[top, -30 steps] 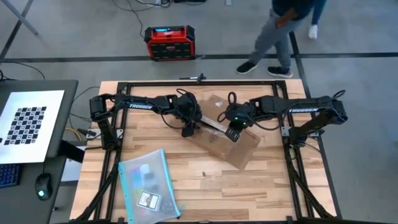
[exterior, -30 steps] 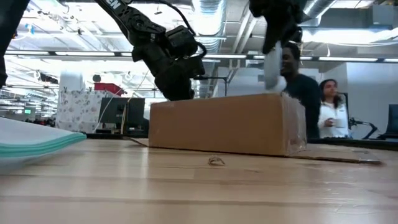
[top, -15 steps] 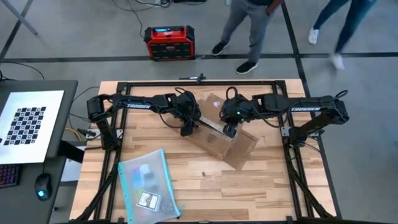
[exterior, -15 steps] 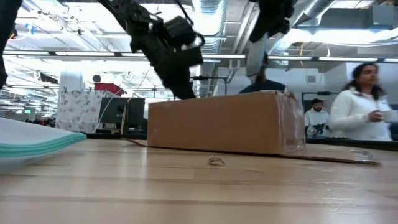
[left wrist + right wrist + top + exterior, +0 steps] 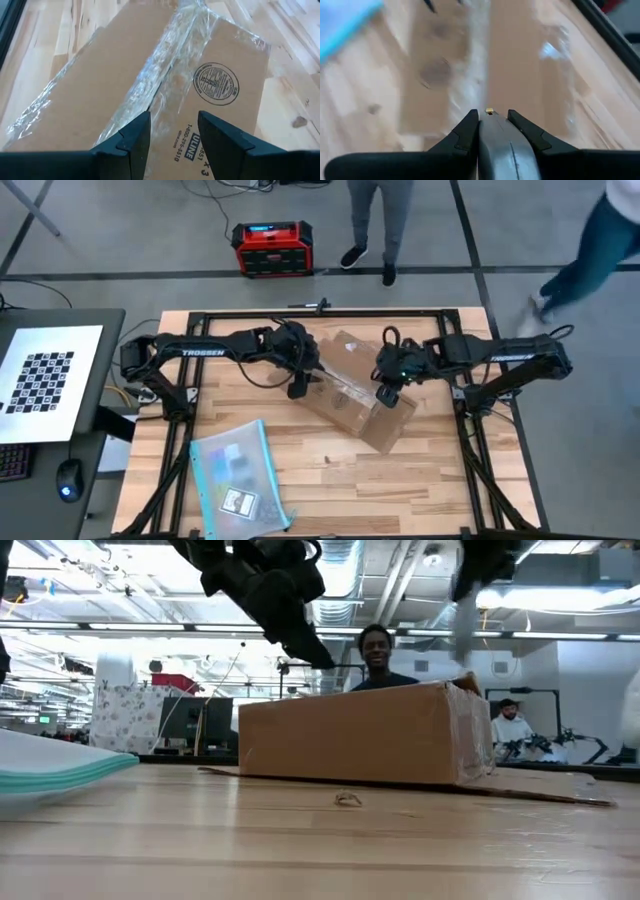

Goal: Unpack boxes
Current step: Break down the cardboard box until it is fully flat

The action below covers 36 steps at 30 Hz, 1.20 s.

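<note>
- While two people cross the floor behind, wooden table [image 5: 330,475] holds pouch [image 5: 238,475], then cardboard box [image 5: 355,395] mid-table
- Left gripper [image 5: 298,388]: fingers parted over taped seam, empty
- Right gripper [image 5: 384,394]: nearly closed on a thin grey blade, raised slightly above box since earlier frame

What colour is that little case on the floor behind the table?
Red with black trim: the case shows best in the high view.

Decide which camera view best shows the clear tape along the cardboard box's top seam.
The left wrist view: the tape crosses the frame, glossy and wrinkled along the box. The high view shows only a pale strip, the low view its end, the right wrist view a blur.
</note>
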Available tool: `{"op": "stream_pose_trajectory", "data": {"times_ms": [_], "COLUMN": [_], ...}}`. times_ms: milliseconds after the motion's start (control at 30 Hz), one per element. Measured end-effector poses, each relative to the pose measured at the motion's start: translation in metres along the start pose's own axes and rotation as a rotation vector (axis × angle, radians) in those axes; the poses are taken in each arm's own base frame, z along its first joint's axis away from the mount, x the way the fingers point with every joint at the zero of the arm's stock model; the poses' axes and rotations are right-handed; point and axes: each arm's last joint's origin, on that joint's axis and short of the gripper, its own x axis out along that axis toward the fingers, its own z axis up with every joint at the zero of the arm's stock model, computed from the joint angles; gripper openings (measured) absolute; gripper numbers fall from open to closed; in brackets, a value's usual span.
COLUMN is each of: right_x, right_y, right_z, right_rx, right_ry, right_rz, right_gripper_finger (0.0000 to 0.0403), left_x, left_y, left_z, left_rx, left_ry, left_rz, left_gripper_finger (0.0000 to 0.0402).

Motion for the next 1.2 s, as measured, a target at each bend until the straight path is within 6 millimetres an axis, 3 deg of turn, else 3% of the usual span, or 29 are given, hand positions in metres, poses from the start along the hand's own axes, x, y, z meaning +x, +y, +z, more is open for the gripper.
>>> {"op": "stream_pose_trajectory", "data": {"times_ms": [200, 300, 567, 667, 833, 967, 1200], "right_x": [-0.024, -0.024, 0.025, 0.043, 0.073, 0.084, 0.074], "right_y": [-0.012, -0.008, 0.010, 0.008, 0.001, -0.002, 0.002], "right_z": [-0.033, -0.045, -0.106, -0.130, -0.161, -0.168, -0.161], "right_rx": [0.085, 0.109, 0.115, 0.159, 0.218, 0.219, 0.187], "right_ry": [0.090, 0.093, 0.150, 0.139, 0.123, 0.083, 0.121], "right_rz": [-0.217, -0.242, -0.300, -0.360, -0.384, -0.367, -0.338], "right_gripper_finger": [0.0071, 0.0071, 0.0071, 0.0071, 0.0108, 0.0121, 0.0133], "left_x": [0.000, 0.000, 0.000, 0.000, 0.000, -0.001, -0.001], "left_y": [0.000, 0.000, 0.000, 0.000, 0.000, 0.000, -0.001], "left_z": [-0.003, -0.003, -0.003, -0.002, -0.001, -0.001, -0.004], "left_rx": [-0.006, -0.018, 0.005, 0.011, 0.027, 0.028, 0.018], "left_ry": [0.027, 0.029, 0.028, 0.023, 0.015, 0.016, 0.044], "left_rz": [-0.006, -0.006, -0.007, -0.005, -0.003, -0.003, -0.004], "left_gripper_finger": [0.0149, 0.0149, 0.0149, 0.0149, 0.0149, 0.0149, 0.0149]}}
